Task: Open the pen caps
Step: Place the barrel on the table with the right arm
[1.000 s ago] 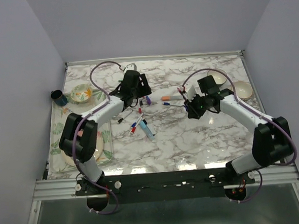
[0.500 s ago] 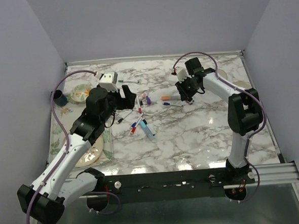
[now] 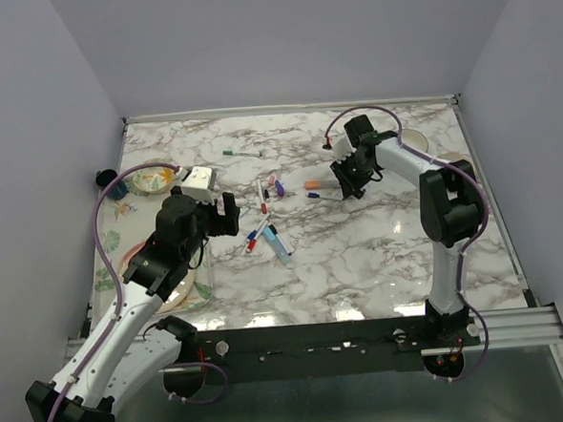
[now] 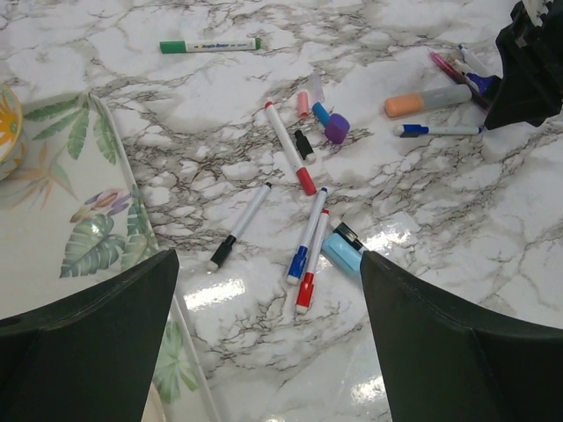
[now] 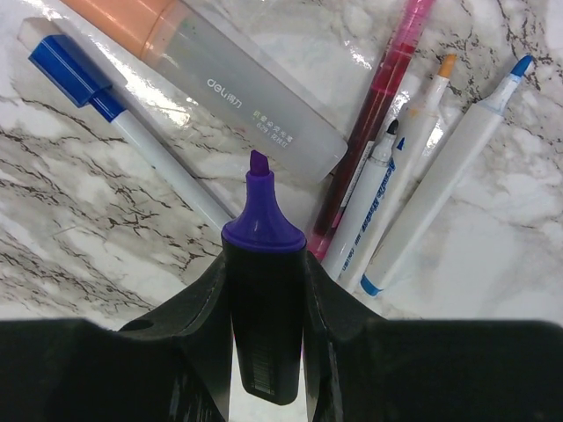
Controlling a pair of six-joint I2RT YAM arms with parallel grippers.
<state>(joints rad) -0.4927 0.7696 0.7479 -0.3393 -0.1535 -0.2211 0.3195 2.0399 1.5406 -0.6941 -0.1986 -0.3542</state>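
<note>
marble tabletop (image 3: 361,254) carries everything, and at its left the left gripper (image 3: 221,215) hangs above the edge of the leaf-printed tray (image 4: 79,220), fingers (image 4: 88,343) spread wide and holding nothing, likely so its camera can look over the pile and pick a pen

ahead of it lie pens with caps on: a black-capped pen (image 4: 241,224), a blue-capped pen (image 4: 308,230) and a red-capped pen (image 4: 312,262) close together, and a green marker (image 4: 211,44) lying alone farther back. loose pen caps (image 4: 337,128) in purple, blue, pink and black sit clustered beside a long red pen (image 4: 288,147), probably dropped there once pulled

at the right the right gripper (image 3: 349,181) is clamped on a purple highlighter (image 5: 261,220), bare tip forward, low over an orange highlighter (image 5: 255,97) and a row of uncapped pens (image 5: 387,193), seemingly to lay it with the finished ones. its barrel is buried between the jaws, and whether the light blue highlighter (image 4: 341,251) has a cap i cannot tell
</note>
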